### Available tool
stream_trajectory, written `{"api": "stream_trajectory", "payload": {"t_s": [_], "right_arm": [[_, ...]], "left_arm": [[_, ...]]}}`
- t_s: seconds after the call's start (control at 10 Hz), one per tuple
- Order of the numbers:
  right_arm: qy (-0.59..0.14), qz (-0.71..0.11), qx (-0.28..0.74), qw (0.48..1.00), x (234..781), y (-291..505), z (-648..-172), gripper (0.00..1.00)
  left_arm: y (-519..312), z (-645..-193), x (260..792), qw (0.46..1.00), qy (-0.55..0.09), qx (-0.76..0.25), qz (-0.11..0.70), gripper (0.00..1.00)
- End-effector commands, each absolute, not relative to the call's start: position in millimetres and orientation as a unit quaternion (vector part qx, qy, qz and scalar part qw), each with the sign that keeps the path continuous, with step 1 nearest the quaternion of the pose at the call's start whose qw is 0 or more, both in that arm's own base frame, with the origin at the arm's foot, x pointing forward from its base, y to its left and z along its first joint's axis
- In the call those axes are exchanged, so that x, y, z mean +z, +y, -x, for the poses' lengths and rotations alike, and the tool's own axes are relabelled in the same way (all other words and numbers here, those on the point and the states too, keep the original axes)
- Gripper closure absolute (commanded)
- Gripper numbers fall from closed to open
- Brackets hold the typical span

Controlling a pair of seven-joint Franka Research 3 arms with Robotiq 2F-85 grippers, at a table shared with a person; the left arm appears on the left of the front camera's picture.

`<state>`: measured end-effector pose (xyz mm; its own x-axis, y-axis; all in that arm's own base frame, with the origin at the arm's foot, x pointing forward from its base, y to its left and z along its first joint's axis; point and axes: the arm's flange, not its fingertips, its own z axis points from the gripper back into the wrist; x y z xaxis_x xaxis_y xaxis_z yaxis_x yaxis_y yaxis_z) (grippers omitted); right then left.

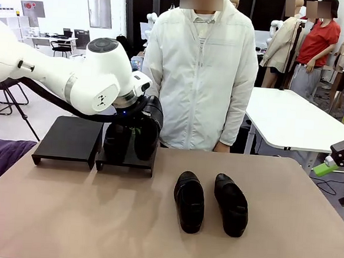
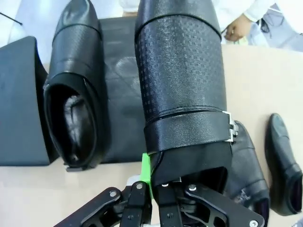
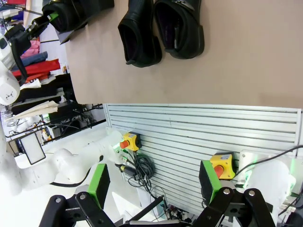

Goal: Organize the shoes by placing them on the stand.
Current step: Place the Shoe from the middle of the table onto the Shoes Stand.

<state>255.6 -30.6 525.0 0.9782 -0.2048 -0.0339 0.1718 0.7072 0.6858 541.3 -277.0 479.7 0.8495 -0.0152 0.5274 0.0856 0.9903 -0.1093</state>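
Glossy black shoes [image 1: 189, 201] are gleaming on the tan worktop [image 1: 65, 216]. One shoe [image 2: 180, 71] is showing a fine dotted grain and a silver buckle [image 2: 230, 127]; the stand [image 1: 68, 138] is looking matte black, and the left hand [image 2: 158, 178] is flashing a bright green pad [image 2: 146, 169].

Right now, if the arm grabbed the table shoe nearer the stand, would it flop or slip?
Probably stiff: the shoe holds its shape unsupported. Its glossy leather looks slippery, so a grip might slide. Sitting flat on its sole, it likely won't roll.
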Motion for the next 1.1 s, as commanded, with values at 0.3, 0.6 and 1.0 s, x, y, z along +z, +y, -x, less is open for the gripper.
{"api": "stream_trajectory", "payload": {"t_s": [0.3,0.6,1.0], "right_arm": [[-0.021,-0.377,-0.107,0.92,528,-30,-257,0.0],[-0.021,-0.377,-0.107,0.92,528,-30,-257,0.0],[-0.021,-0.377,-0.107,0.92,528,-30,-257,0.0]], "left_arm": [[-270,-574,455,0.953,-0.298,-0.033,0.046,1.0],[-268,-590,445,0.955,-0.288,-0.038,0.059,1.0],[-267,-593,444,0.956,-0.283,-0.028,0.066,0.62]]}}
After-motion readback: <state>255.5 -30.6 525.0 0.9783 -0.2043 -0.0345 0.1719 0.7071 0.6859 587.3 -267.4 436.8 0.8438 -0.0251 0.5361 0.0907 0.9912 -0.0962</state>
